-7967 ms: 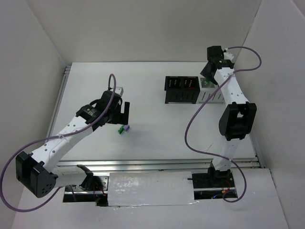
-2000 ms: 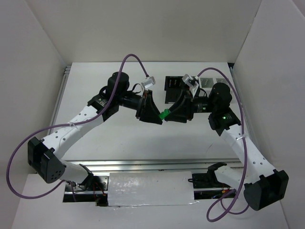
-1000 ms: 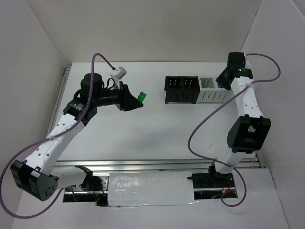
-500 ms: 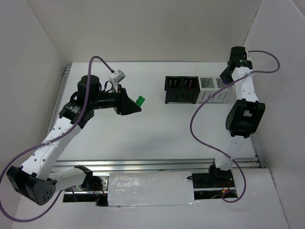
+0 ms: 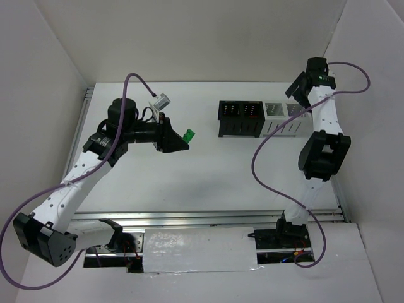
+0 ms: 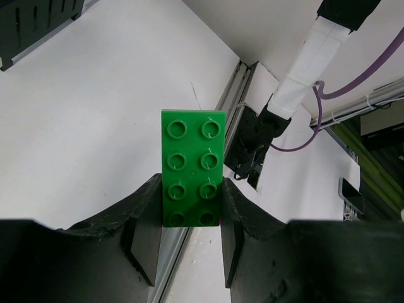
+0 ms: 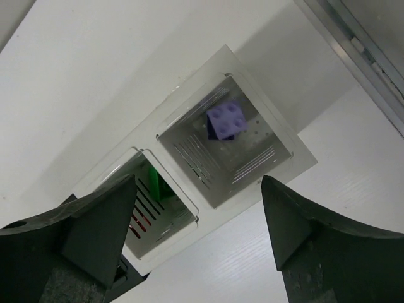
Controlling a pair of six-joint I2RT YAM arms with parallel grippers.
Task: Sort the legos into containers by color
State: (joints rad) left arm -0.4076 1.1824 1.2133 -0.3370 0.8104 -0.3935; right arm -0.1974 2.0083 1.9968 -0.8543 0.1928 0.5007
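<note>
My left gripper (image 5: 182, 139) hangs above the table's left half, shut on a green lego (image 5: 188, 134). In the left wrist view that studded green lego (image 6: 192, 165) sticks out from between the fingers of the left gripper (image 6: 189, 192). The containers (image 5: 259, 127) stand in a row at the back right, two black and two white. My right gripper (image 5: 295, 89) hovers open over the rightmost white bin (image 7: 265, 129). A light purple lego (image 7: 226, 120) lies inside that bin. Green (image 7: 151, 183) shows in the white bin beside it. The right gripper (image 7: 199, 189) holds nothing.
Metal rails (image 5: 208, 216) run along the near edge and the left side of the table. White walls close in on the left, back and right, and the right arm stands close to the right wall. Purple cables (image 5: 268, 148) loop off both arms.
My right gripper has opened over the rightmost white bin, where the purple lego now lies. The left arm has risen and turned, now gripping the green lego.
</note>
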